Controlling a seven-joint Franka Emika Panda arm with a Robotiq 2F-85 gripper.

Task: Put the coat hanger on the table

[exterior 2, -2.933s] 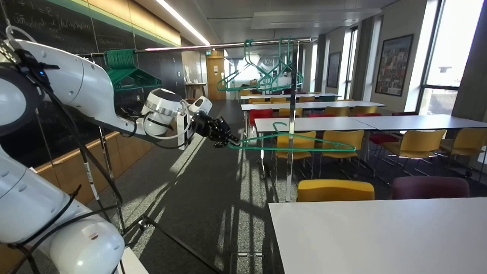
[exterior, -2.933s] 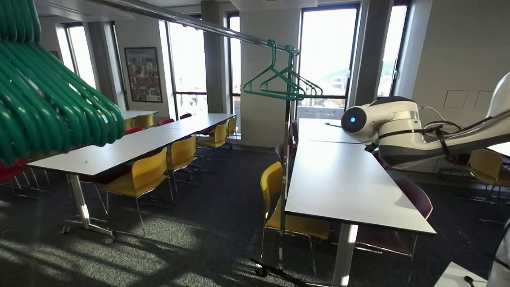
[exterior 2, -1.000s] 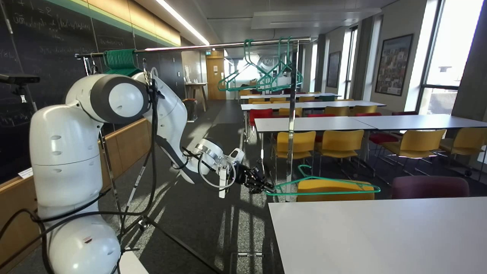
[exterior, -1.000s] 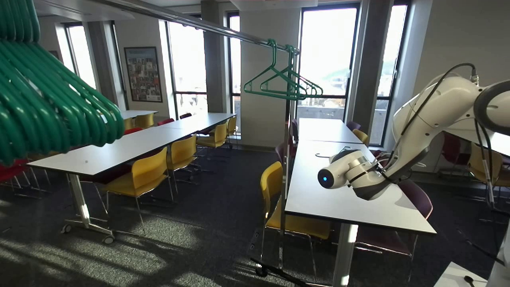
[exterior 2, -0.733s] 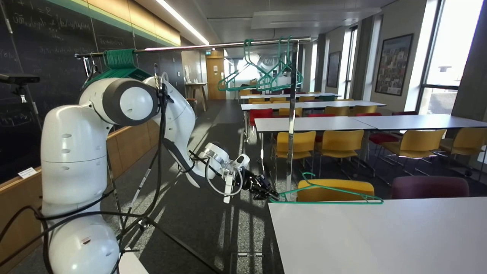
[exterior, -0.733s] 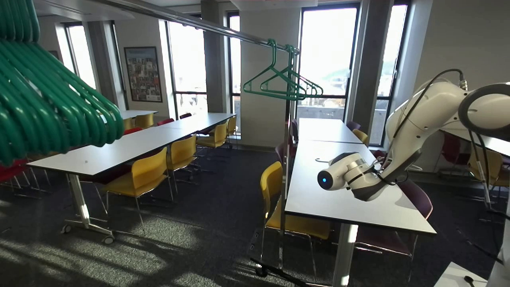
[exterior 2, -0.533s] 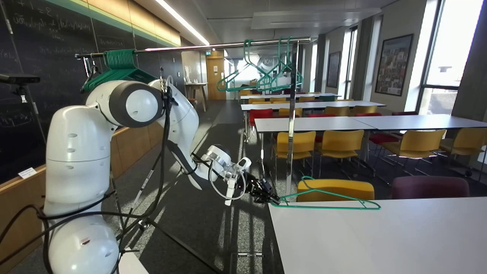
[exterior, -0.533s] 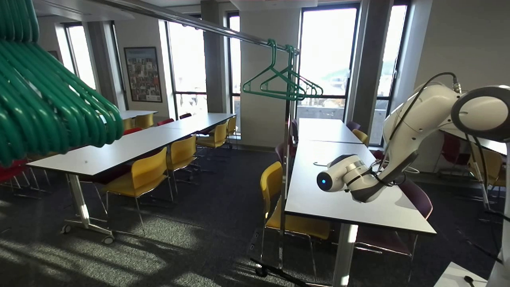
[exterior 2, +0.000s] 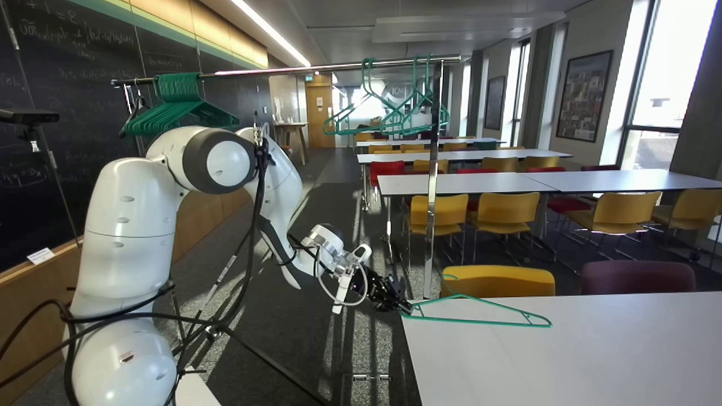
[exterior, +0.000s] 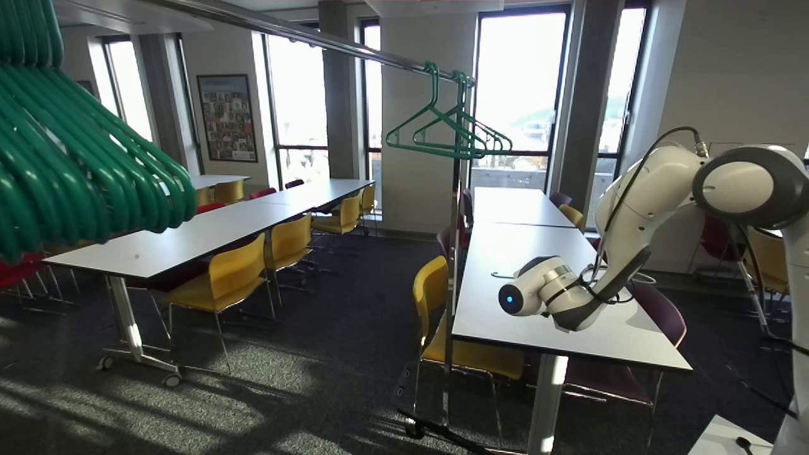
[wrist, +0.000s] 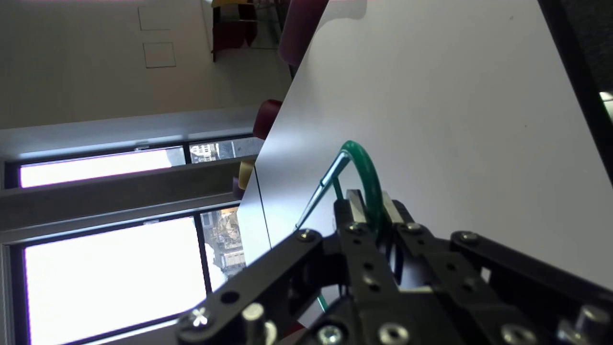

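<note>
A thin teal-green coat hanger (exterior 2: pixel 479 322) is held by one corner in my gripper (exterior 2: pixel 407 307), lying nearly flat over the corner of the white table (exterior 2: pixel 575 361). In the wrist view my gripper (wrist: pixel 372 200) is shut on the coat hanger (wrist: pixel 366 167), with the bend between the fingertips and the white table (wrist: pixel 459 143) beneath. I cannot tell whether the hanger touches the table. In an exterior view the arm's wrist hides the gripper and most of the hanger over the table (exterior: pixel 505 325); only the hook shows.
A clothes rack rail (exterior 2: pixel 316 69) carries several green hangers (exterior 2: pixel 395 125) and a thick bunch (exterior 2: pixel 186 115). The rack's metal pole (exterior 2: pixel 431 225) stands just beyond the gripper. A yellow chair (exterior 2: pixel 496 282) and a purple chair (exterior 2: pixel 637 277) stand at the table's far edge.
The arm has swung over to the table and come down, carrying the hanger from beside the rack pole to above the table corner. In the last half second it sank a little further.
</note>
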